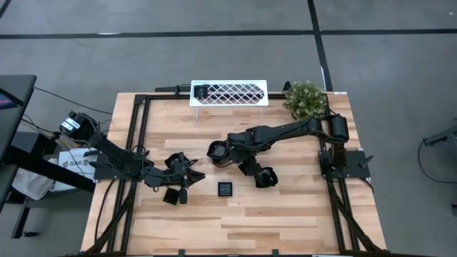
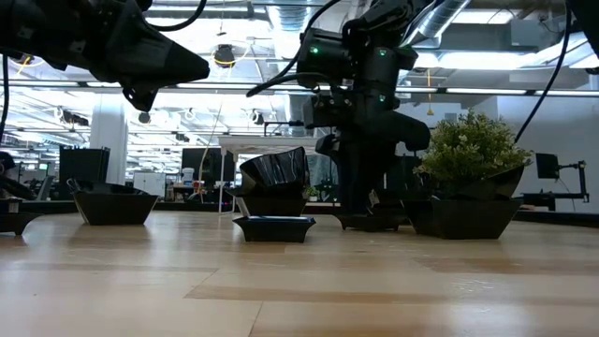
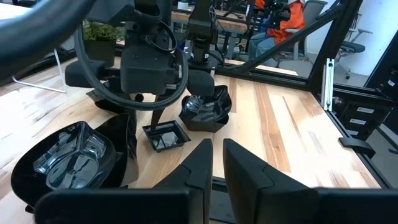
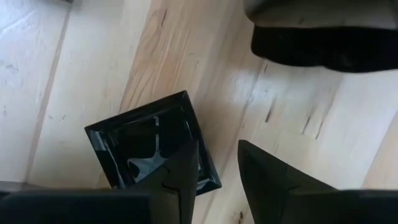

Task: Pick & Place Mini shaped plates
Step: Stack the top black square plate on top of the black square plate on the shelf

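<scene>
My left gripper [image 1: 187, 177] hovers well above the bench's left half, jaws narrow and holding nothing, with two deep black dishes [image 3: 74, 155] just beside it. The flat square plate [image 1: 226, 189] lies mid-bench toward the front edge. My right gripper [image 4: 214, 163] hangs over another, jaws partly apart, one finger [image 4: 180, 168] across its rim.

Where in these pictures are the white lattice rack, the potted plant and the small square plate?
white lattice rack [image 1: 230, 93]: high view, lattice middle.
potted plant [image 1: 305, 98]: high view, leaves.
small square plate [image 1: 226, 188]: high view, greyish centre.
</scene>
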Motion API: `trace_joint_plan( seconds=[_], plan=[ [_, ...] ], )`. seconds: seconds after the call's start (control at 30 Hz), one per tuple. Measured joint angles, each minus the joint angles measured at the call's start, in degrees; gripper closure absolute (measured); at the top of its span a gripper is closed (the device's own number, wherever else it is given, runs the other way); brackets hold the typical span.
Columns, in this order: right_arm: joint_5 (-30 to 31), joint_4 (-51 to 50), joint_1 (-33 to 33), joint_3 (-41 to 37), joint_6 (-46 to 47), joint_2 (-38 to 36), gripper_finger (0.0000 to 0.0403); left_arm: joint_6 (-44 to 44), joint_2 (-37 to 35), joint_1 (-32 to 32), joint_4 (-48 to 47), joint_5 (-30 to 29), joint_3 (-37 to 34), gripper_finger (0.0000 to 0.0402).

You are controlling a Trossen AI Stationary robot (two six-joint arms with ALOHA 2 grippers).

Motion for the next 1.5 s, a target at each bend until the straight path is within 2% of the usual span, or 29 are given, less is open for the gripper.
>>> trace_joint_plan(
  seconds=[0.77,1.2,1.5],
  plan=[
    [-0.4,0.7,0.0,0.0,1.4,0.0,0.0294,0.0,0.0,0.0,0.0,0.1,0.0,0.0362],
    [0.0,1.2,0.0,0.0,0.9,0.0,0.0238,-0.1,0.0,0.0,0.2,1.4,0.0,0.0362],
    [0.0,-0.4,0.0,0.0,0.8,2.9,0.025,0.0,0.0,0.0,0.7,1.3,0.0,0.0362]
  ],
)
